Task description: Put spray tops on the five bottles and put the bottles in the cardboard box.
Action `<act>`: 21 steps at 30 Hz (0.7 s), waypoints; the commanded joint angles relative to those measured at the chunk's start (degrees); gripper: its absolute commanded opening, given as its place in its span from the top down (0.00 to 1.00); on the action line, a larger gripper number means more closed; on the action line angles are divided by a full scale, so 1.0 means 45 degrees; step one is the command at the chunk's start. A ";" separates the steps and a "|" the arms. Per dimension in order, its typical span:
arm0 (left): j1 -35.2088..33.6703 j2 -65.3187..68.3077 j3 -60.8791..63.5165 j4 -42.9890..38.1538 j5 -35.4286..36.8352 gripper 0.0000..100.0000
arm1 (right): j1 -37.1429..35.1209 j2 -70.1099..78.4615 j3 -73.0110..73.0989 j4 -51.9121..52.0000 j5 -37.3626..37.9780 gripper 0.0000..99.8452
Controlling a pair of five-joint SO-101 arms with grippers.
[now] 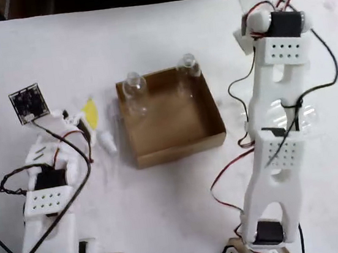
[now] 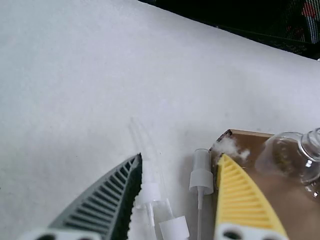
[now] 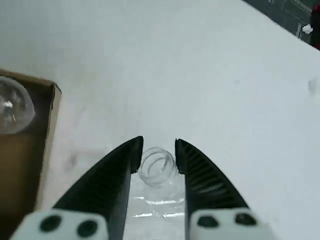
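White table (image 1: 145,30) fills the space, smooth and bare, with a dark room past its far edge.

The left arm is white plastic with red and black wires (image 1: 66,145) looping over it. From high up you can see one yellow finger (image 1: 90,112) of the left gripper (image 2: 180,159). The left wrist view shows more: one finger is grey and one is yellow, and both have little ridges like steps. They are spread wide apart and hold nothing.

The spray tops (image 2: 201,175) lie flat on the table between those fingers. They are white caps with thin see-through tubes. From high up they look like one small white lump (image 1: 107,141) just left of the box.

The cardboard box (image 1: 176,135) sits in the middle of the table. It is brown, square and low, with no lid. The left bottle (image 1: 133,86) stands at its back left corner and the right bottle (image 1: 189,66) at its back right corner. Both are clear and round, with no tops on. The left wrist view shows the left bottle (image 2: 295,155) close up, shiny, over the brown floor of the box.

The right arm is long and white and reaches far up the table, right of the box. The right wrist view shows the right gripper (image 3: 156,150) with two black ridged fingers. They press on both sides of a third bottle (image 3: 157,169), which is clear with a round open mouth. This bottle is held up off the table, to the right of the box.
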 commanded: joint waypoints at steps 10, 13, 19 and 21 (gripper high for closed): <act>-0.0147 -0.0147 -0.0117 -0.0293 0.0039 0.77 | -0.1866 -0.8352 0.8283 0.0322 -0.2422 0.96; -0.0147 -0.0147 -0.0098 -0.0274 0.0039 0.77 | -0.2862 -1.0012 1.0159 0.0303 -0.3712 0.96; -0.0147 -0.0088 -0.0098 -0.0274 0.0039 0.77 | -0.4659 -1.2083 1.2816 -0.0967 -0.5411 0.96; -0.0147 -0.0088 -0.0098 -0.0274 0.0039 0.77 | -0.5187 -1.2571 1.3675 -0.1651 -0.5685 0.96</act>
